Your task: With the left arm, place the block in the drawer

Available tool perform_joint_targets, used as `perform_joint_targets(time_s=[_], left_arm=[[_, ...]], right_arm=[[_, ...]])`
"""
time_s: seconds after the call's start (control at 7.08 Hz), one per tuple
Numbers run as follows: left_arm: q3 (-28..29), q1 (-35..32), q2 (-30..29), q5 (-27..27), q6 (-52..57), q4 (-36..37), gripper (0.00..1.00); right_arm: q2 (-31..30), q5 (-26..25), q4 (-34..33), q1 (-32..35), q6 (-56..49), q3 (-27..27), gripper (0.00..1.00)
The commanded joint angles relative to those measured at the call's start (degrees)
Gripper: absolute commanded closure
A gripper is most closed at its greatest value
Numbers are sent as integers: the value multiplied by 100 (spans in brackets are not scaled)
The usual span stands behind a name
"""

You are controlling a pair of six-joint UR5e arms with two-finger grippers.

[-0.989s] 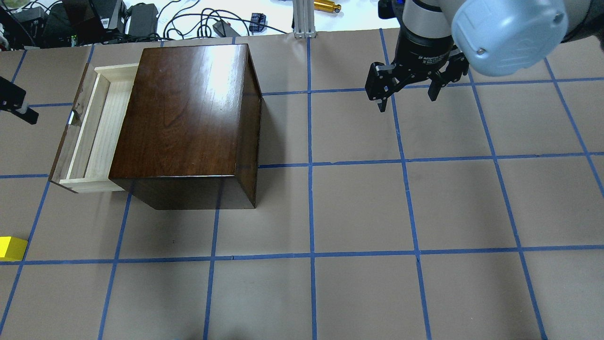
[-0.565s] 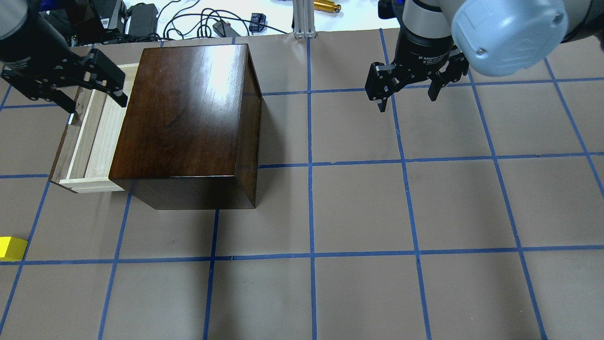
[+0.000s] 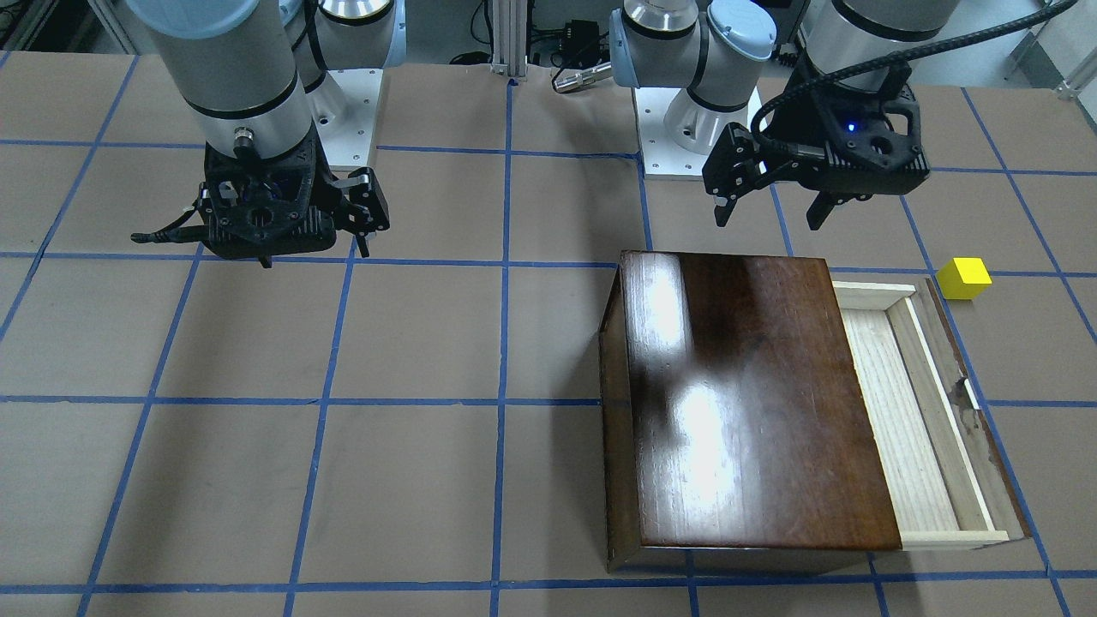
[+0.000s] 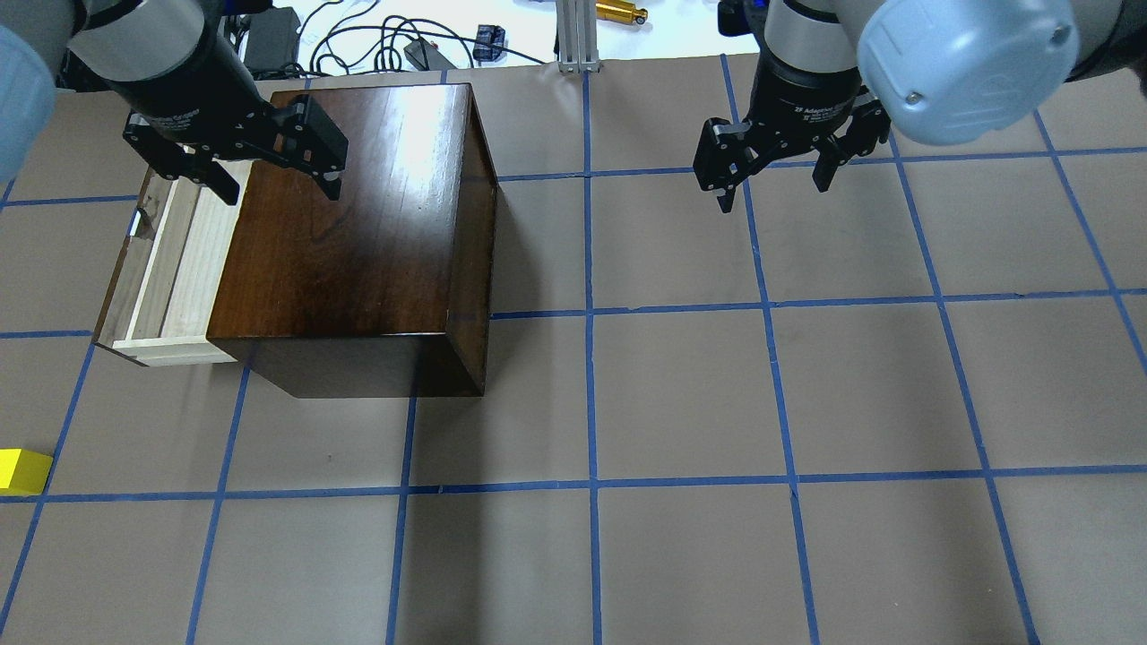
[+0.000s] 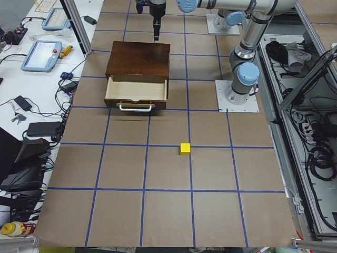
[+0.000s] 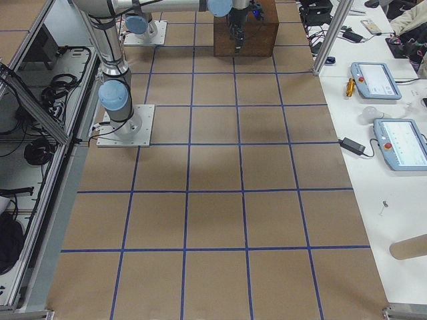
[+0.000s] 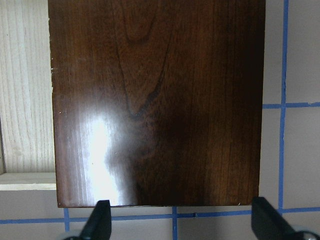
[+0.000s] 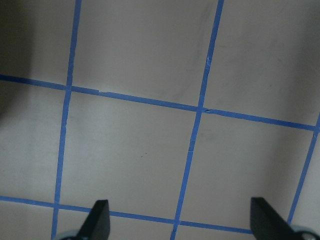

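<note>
Above the drawer (image 3: 887, 420) — open room; the cabinet (image 3: 746, 403) apparently roofs its inner part.

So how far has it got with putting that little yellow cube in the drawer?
Done: the drawer stands pulled open, and it is empty. In hand: nothing yet. The left tool hovers open over the cabinet, holding nothing. Left: the block sits on the table outside the drawer, so picking it up and dropping it in both remain.
</note>
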Motion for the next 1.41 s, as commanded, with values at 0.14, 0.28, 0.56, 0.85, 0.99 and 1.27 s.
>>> perform_joint_targets(time_s=[0.14,0.28,0.56,0.85,0.99,1.27], left_arm=[[-10,-38,-14,113,-43,77,0],[-10,-38,-13,113,-43,77,0],[-2,-38,4,113,-25,77,0],[-10,49,83,121,149,68,0],[-19,302,188,174,1029,-10,0],[-10,1171,302,322,1859,-204,0]], right_arm=[[0,0,0,0,3,0,0],[0,0,0,0,-5,0,0],[0,9,0,0,-6,0,0],[0,0,0,0,3,0,0],[0,0,0,0,3,0,0],[0,0,0,0,3,0,0]])
